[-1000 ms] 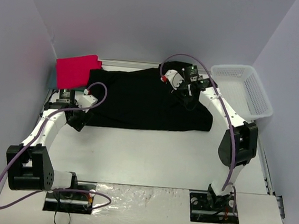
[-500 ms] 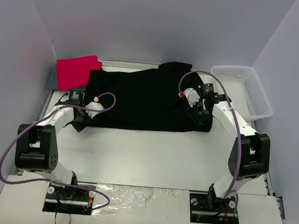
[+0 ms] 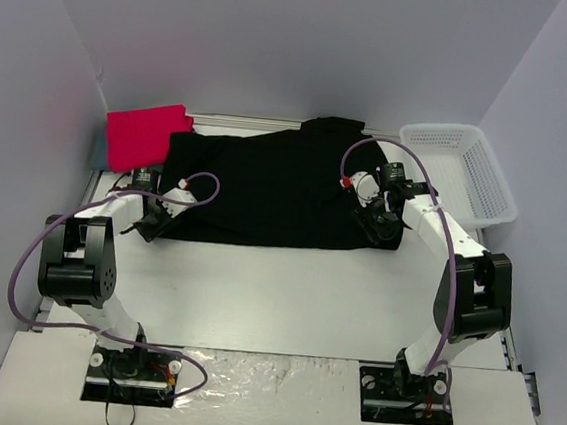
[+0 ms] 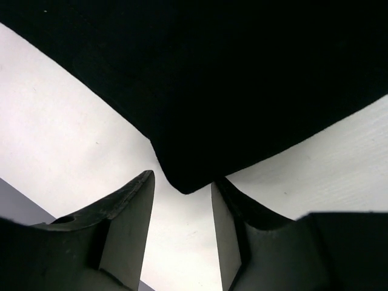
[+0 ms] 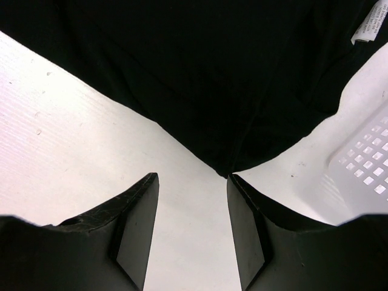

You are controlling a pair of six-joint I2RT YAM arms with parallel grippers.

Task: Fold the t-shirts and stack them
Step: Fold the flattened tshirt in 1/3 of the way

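Straddling near corners of large plain black cloth t-shirt (image 3: 266, 186) with left gripper (image 4: 182, 185) and right gripper (image 5: 193, 180), both spread, probably for folding.

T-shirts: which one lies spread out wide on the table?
The black t-shirt, spread across the middle. The red-pink t-shirt lies folded small at the far left; the teal t-shirt barely shows at its edge.

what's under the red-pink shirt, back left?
Only a sliver of teal-blue cloth shows beneath the red-pink shirt, at its left edge. How far it extends, and whether it is folded, is covered.
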